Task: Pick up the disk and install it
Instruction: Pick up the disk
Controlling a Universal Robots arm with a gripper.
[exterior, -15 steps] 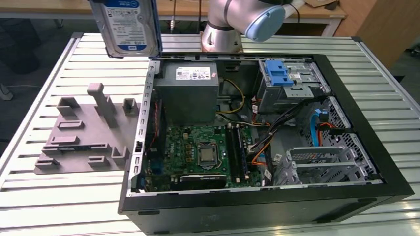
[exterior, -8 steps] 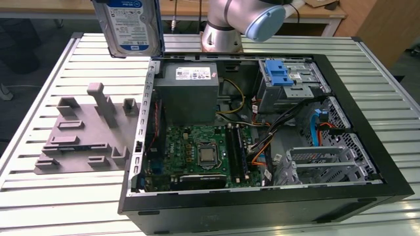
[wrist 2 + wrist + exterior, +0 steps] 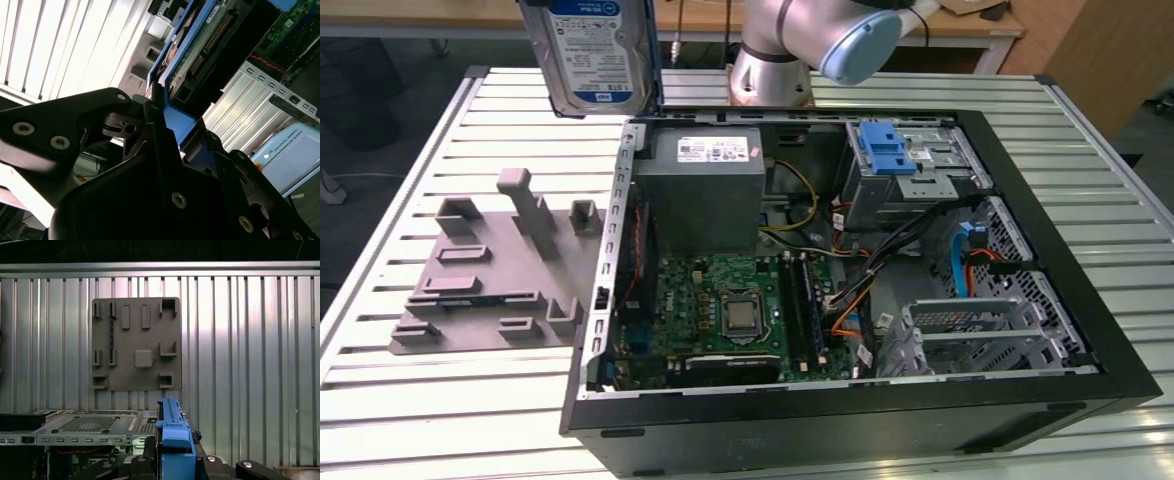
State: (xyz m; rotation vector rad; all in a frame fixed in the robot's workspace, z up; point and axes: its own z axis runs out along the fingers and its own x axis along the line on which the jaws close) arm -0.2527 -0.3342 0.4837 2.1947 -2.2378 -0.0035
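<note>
One disk (image 3: pixel 600 55), upright in the gripper's (image 3: pixel 175 460) firm grasp, above the table (image 3: pixel 427 420).

The computer case (image 3: pixel 1067 330) is open on top; entry from above is unobstructed. Inside, loose cables (image 3: pixel 907 245) run near the drive cage (image 3: pixel 907 160). Upright fixture pegs (image 3: pixel 520 195) (on the desk (image 3: pixel 400 400)) obstruct low passes beside the case wall. The disk (image 3: pixel 600 55) hangs clear above them.
</note>
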